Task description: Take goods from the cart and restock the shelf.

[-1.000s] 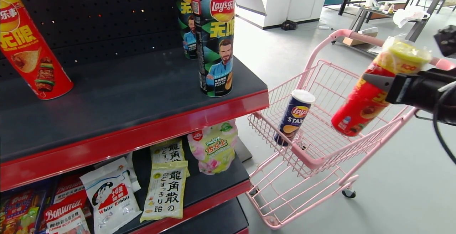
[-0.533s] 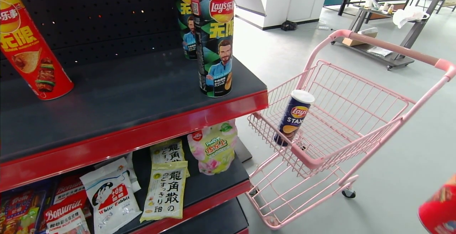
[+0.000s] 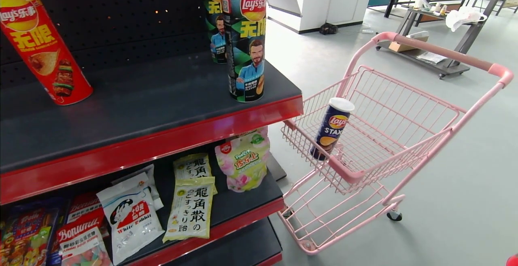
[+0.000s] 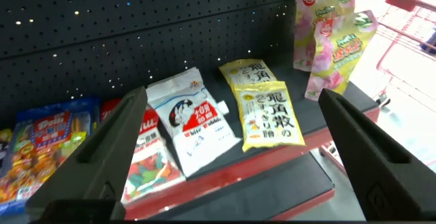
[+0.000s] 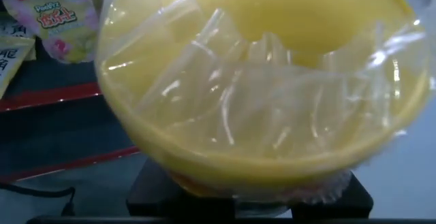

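A blue chip can (image 3: 332, 128) with a white lid leans in the pink cart (image 3: 441, 51), at the basket's near corner. A red chip can's yellow, plastic-wrapped lid (image 5: 259, 81) sits right against the right wrist camera, with my right gripper shut on the can. A sliver of that red can (image 3: 513, 260) shows at the head view's bottom right corner. My left gripper (image 4: 231, 149) is open with its fingers (image 4: 102, 156) wide apart, facing the lower shelf's snack bags (image 4: 266, 112). The upper shelf board (image 3: 141, 104) carries a red can (image 3: 46, 43) at the left and green-and-black cans (image 3: 247, 43) at the right.
The upper shelf has a wide bare stretch between the red can and the green-and-black cans. Snack bags (image 3: 190, 207) lie on the lower shelf. The cart stands right of the shelf end on grey floor. Tables and racks (image 3: 437, 11) stand far behind.
My right arm has carried the red can down and to the right, from above the cart to the head view's bottom corner. The head camera has shifted slightly.
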Controlling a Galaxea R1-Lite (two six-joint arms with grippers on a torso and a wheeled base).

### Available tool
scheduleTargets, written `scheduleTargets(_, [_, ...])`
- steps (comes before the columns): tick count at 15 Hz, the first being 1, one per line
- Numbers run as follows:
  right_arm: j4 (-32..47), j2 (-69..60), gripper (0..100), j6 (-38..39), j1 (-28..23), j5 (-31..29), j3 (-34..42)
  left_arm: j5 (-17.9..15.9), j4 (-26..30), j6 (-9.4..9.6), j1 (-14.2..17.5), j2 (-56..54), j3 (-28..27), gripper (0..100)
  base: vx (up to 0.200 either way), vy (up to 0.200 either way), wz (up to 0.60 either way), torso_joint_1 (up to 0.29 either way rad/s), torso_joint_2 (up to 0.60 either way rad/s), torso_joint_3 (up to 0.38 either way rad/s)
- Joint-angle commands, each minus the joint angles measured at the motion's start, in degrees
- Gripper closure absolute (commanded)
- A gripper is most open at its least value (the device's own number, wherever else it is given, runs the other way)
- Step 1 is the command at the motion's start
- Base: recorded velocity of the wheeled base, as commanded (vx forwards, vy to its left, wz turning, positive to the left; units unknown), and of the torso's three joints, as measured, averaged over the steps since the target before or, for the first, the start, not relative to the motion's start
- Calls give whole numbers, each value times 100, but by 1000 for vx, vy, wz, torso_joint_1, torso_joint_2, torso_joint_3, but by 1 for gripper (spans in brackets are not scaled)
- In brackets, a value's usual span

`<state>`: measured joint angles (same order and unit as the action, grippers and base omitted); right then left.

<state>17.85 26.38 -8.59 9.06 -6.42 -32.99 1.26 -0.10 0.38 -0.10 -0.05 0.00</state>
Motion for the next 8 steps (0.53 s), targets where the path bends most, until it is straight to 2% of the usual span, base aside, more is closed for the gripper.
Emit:
scheduleTargets(1, [-1,-10,100,-2,0,1,56,6,1,-3,-8,5,0,0,0,0,0,0,0,0])
scheduleTargets(5, [-9,-36,100,-11,-9,-17,231,-3,1,-3,1,5,0,0,0,0,0,16,-40,-32])
scheduleTargets(8, [-53,-28,100,-19,0,-8,267,-3,1,-3,-8,5,0,0,0,0,0,133,-411,-284])
